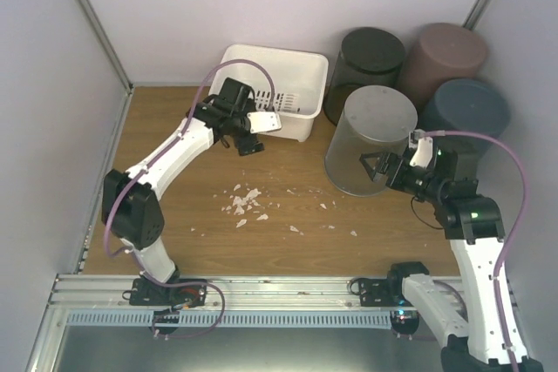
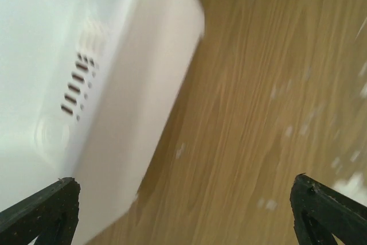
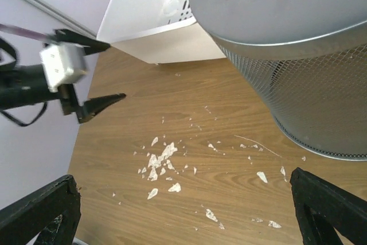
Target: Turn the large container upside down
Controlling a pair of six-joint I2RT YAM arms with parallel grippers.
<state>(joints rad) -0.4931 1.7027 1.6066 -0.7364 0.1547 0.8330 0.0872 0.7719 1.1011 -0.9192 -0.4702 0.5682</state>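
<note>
Scraps (image 1: pixel 245 202) between tub (image 1: pixel 292 65), mesh bin (image 1: pixel 370 141) — dark bins (image 1: pixel 453 51) behind

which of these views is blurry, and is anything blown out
left wrist: motion-blurred, the white tub washed out and the wood grain smeared; right wrist: sharp, with the paper scraps and mesh bin crisp; top external: evenly lit and in focus, only soft shadows on the table.

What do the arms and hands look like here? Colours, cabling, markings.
The left arm and right arm match: white links, black joints, a mauve cable looping along each. The left hand and right hand have black pointed fingers, a white block behind. A green light shows on the right arm.
</note>
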